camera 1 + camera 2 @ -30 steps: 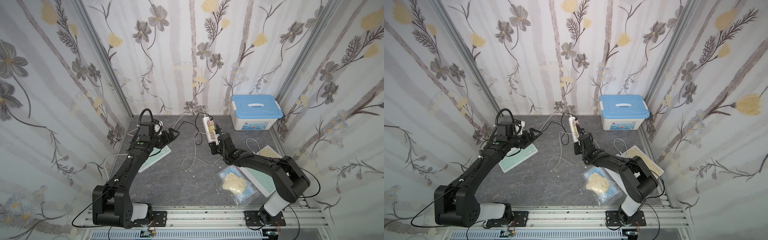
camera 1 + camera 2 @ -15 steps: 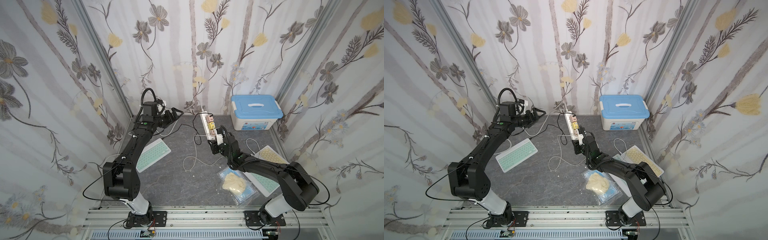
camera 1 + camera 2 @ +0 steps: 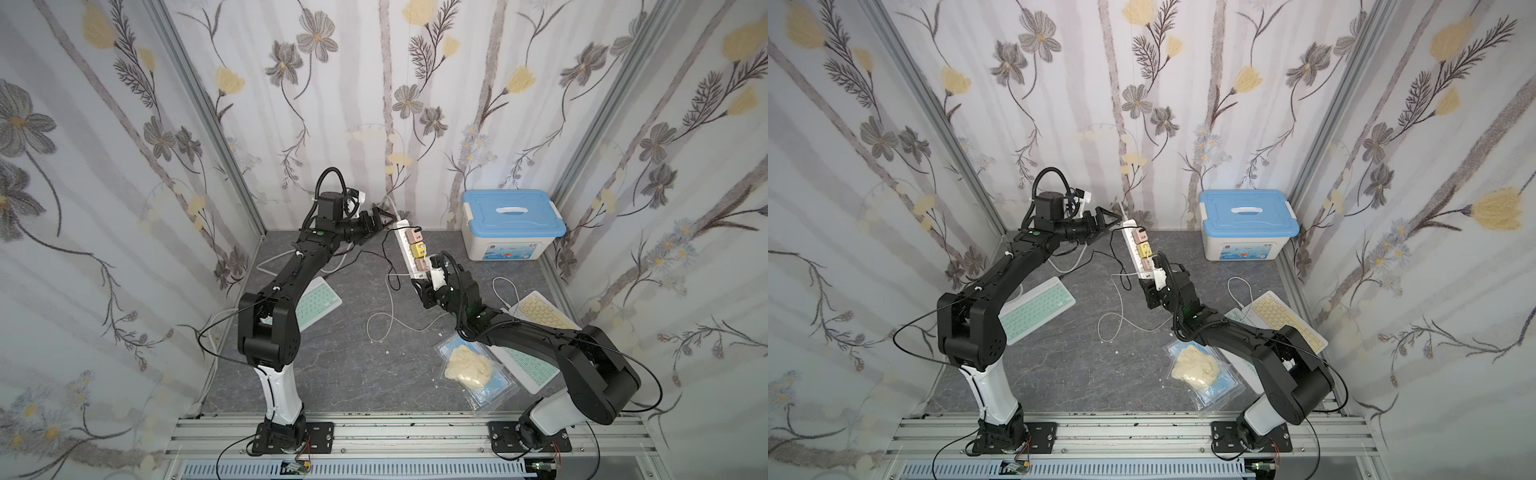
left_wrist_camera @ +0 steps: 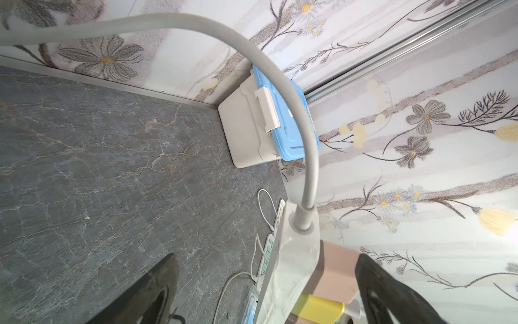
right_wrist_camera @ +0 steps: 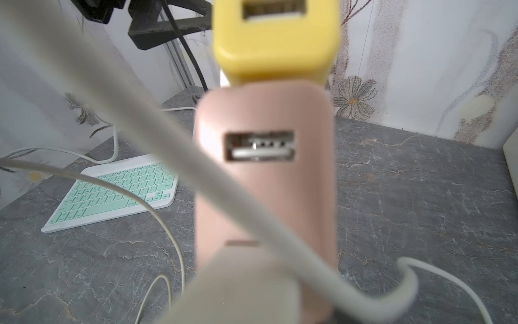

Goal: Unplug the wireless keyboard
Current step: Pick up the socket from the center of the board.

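**Holdings, tabletop (12 o'clock = back wall)**

1. Strip (image 3: 406, 249): white, lifted off the table and tilted, running from centre toward 12 o'clock. It carries three chargers: far pink charger (image 3: 414, 235), yellow charger (image 3: 417, 250), near pink charger (image 5: 266, 174) (its port shows empty).
2. My right gripper (image 3: 419, 286): partly closed on the strip's 6 o'clock end, holding it up.
3. My left gripper (image 3: 380, 217): fingers spread wide on either side of the strip's 12 o'clock end, gripping nothing. One finger (image 4: 386, 291) is just beside the far pink charger.
4. Green keyboard (image 3: 320, 299): flat at 9 o'clock, partly under my left arm.
5. Yellow keyboard (image 3: 544, 311): flat at 3 o'clock.
6. Second green keyboard (image 3: 530, 365): at 4 o'clock, under my right arm.
7. White cable (image 3: 384, 316): looped on the table at centre.
8. Black cable (image 3: 1112, 246): hangs beside the strip, trailing toward 9 o'clock. I cannot tell which keyboard either cable serves.
9. Box (image 3: 513, 226): blue lid, at 1 o'clock.
10. Bag (image 3: 469, 368): clear, with cream contents, at 5 o'clock.
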Controlling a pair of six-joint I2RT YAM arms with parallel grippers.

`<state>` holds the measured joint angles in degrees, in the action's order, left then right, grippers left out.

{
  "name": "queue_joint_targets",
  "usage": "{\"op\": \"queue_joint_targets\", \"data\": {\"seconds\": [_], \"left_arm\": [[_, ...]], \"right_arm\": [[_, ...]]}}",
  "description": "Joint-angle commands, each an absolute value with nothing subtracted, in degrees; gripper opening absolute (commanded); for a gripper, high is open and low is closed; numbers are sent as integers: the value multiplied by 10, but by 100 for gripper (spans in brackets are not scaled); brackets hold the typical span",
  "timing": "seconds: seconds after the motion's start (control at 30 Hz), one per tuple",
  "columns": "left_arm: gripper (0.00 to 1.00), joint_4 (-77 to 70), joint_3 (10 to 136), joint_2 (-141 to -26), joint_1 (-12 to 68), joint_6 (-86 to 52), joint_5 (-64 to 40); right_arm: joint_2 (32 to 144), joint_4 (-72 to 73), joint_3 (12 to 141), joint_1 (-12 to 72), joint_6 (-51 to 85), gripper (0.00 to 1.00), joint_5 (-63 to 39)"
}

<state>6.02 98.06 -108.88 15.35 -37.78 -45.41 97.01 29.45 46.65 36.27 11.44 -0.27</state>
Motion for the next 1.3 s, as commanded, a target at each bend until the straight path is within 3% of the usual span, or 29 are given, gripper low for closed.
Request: {"op": "queue_joint_targets", "data": {"seconds": [0.0,0.23,0.37,0.6,0.77,0.83,0.87,0.93,0.97,1.0,1.07,1.27], "left_arm": [[98,30,1002,-1104,167,-382,-483],[86,29,1017,-1121,181,-384,-472],[73,25,1004,-1117,183,-384,-469],[41,10,983,-1101,189,-393,-461],[1,11,984,-1092,191,-402,-441],[0,23,989,-1083,191,-415,-412],[0,39,994,-1078,191,-421,-390],[0,74,1005,-1069,191,-437,-346],[0,90,1009,-1064,191,-449,-325],[0,100,1011,-1059,191,-458,-310],[0,105,1013,-1048,193,-475,-297],[0,149,1028,-1011,195,-435,-227]], "right_arm": [[965,394,476,364,99,0,-18],[975,387,487,365,101,0,-22],[975,385,489,365,101,0,-21],[979,378,496,365,105,0,-29],[980,367,506,365,111,0,-44],[977,346,516,364,117,0,-65],[975,337,521,363,120,4,-80],[971,329,522,363,134,41,-101],[968,330,519,363,143,55,-114],[966,332,516,362,151,61,-123],[961,339,506,362,179,68,-137],[929,274,483,358,188,74,-158]]}}
